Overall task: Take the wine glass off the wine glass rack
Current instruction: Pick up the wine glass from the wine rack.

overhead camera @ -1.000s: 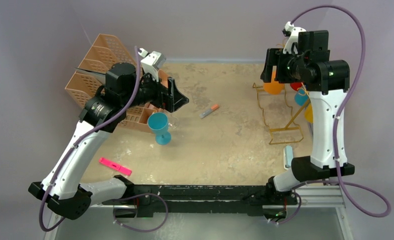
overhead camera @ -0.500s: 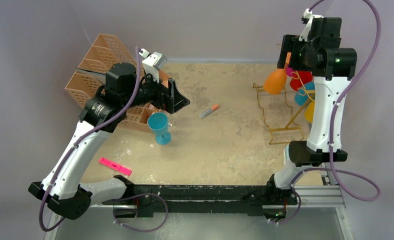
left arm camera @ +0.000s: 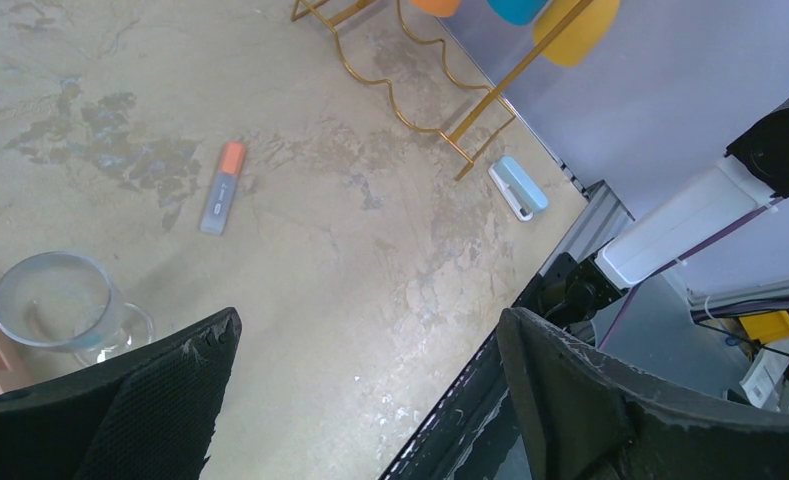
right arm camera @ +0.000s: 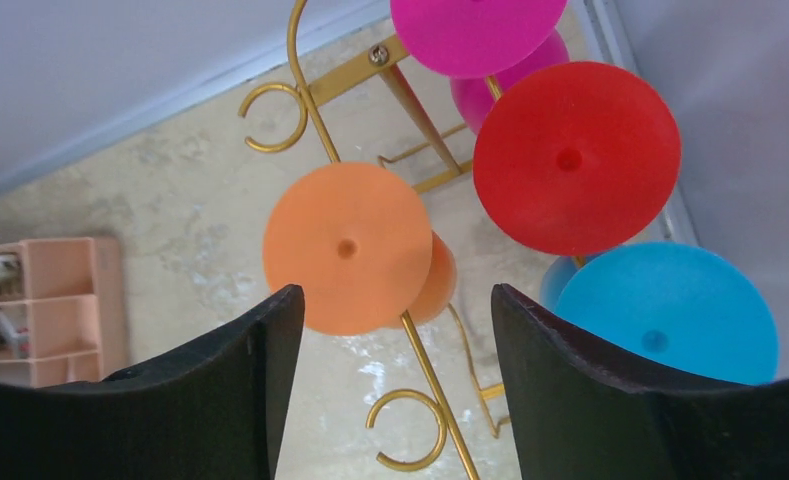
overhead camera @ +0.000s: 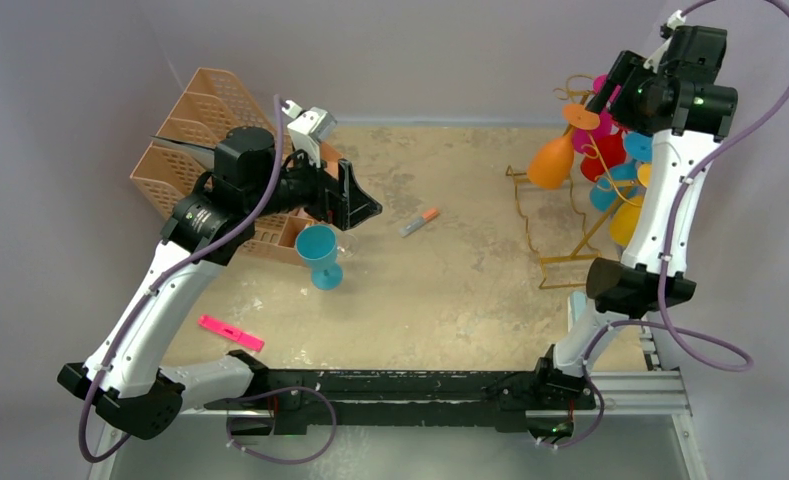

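Observation:
The gold wire wine glass rack (overhead camera: 562, 232) stands at the right of the table with several coloured wine glasses hanging upside down on it. An orange wine glass (overhead camera: 550, 160) hangs on its left side. My right gripper (overhead camera: 618, 88) is open above the rack. In the right wrist view its jaws (right arm camera: 395, 300) stand wide apart, looking down on the orange glass's round foot (right arm camera: 347, 248), the rack's post (right arm camera: 432, 375) and an empty hook. Nothing is between the fingers. My left gripper (overhead camera: 362, 195) hangs open over the table's left, holding nothing (left arm camera: 367, 325).
Red (right arm camera: 575, 158), magenta (right arm camera: 475, 30) and blue (right arm camera: 665, 310) glass feet crowd close to the orange one. A blue wine glass (overhead camera: 318, 255) and a clear glass (left arm camera: 55, 305) stand under the left gripper. A peach file organiser (overhead camera: 185, 140), a marker (overhead camera: 419, 221) and a pink item (overhead camera: 230, 332) lie on the table.
My right arm has swung back and to the right, from in front of the rack to above it, uncovering the orange glass. The left arm has stayed still.

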